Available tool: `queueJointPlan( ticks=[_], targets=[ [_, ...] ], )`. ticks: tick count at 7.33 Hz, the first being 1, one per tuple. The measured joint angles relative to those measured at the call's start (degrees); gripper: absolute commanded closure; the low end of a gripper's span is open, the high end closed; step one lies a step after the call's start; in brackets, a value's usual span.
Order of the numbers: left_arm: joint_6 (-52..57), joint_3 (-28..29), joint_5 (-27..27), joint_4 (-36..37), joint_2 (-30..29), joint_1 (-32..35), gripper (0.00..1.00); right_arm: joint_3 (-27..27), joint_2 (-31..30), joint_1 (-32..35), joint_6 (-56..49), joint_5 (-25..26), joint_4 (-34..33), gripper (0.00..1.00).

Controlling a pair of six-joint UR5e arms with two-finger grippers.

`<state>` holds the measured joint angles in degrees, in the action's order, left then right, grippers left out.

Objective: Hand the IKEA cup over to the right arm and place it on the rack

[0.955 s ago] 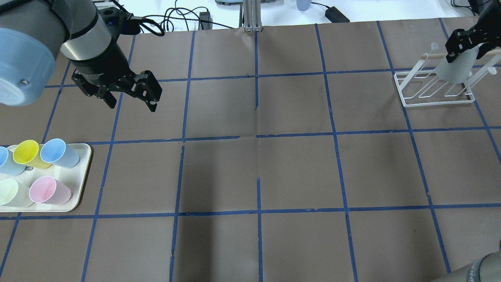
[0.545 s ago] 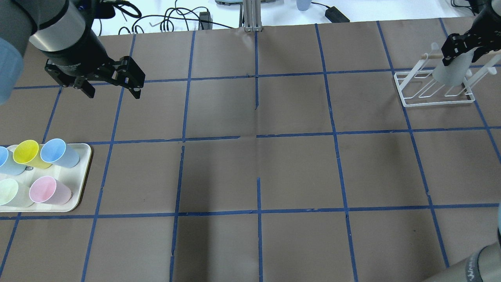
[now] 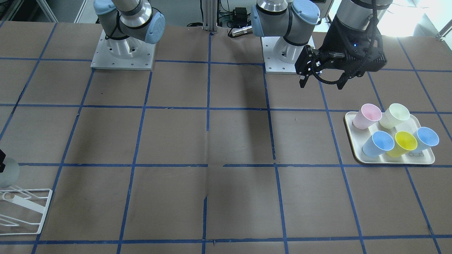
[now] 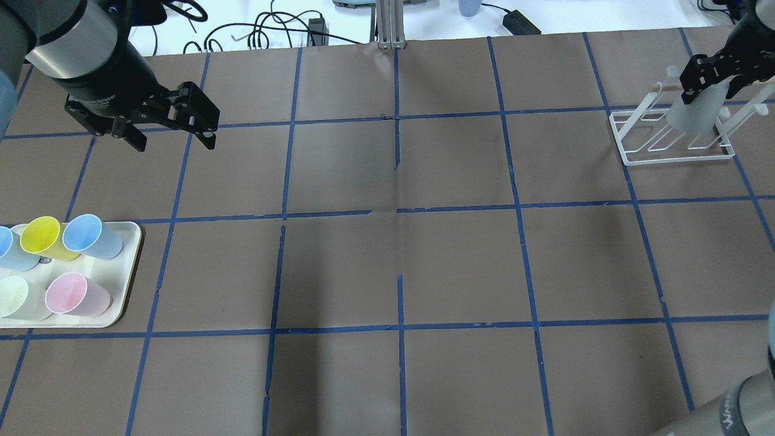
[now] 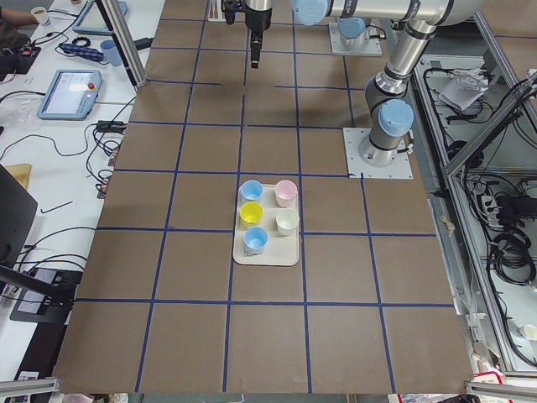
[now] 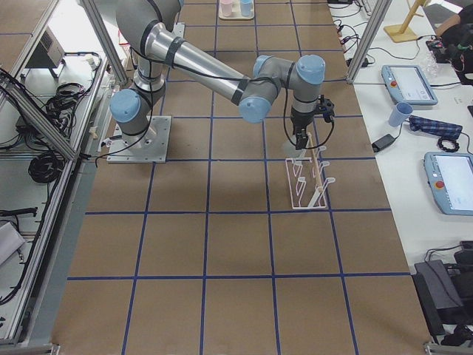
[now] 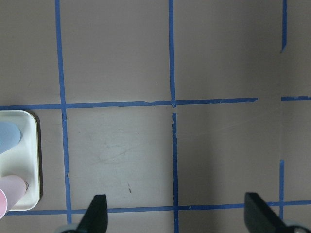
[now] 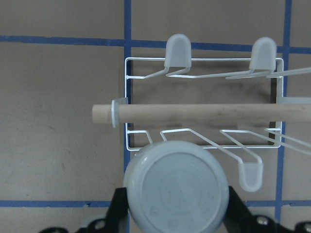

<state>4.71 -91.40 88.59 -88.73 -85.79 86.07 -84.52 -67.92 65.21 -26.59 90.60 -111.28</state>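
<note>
Brown counter (image 4: 460,260), gridded with blue tape, is seen from above. The grey IKEA cup (image 4: 690,115) is held upside down over the white rack (image 4: 629,145), gripped by the right claw (image 8: 176,213). Only the right wrist view shows both fingers (image 8: 116,208) pressed against the cup's sides, just beside the rack's wooden rod (image 8: 194,114). Since a second ago, the left claw (image 4: 174,142), spread wide and empty, has been drawn farther from the rack. A tray (image 4: 130,266) of five coloured cups is set well apart from the rack.
</note>
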Motion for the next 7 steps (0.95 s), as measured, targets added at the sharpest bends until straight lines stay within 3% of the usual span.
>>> queueJointPlan(
  ticks=[3, 7],
  targets=[
    [-0.1, -0.2, -0.3, -0.1, 0.2, 0.0, 0.00, 1.7, 0.1, -0.2, 0.0, 0.5, 3.5, 0.00],
    [-1.5, -0.5, 0.2, -0.1, 0.8, 0.0, 0.00, 13.9, -8.2, 0.5, 0.2, 0.1, 29.1, 0.00]
  ],
)
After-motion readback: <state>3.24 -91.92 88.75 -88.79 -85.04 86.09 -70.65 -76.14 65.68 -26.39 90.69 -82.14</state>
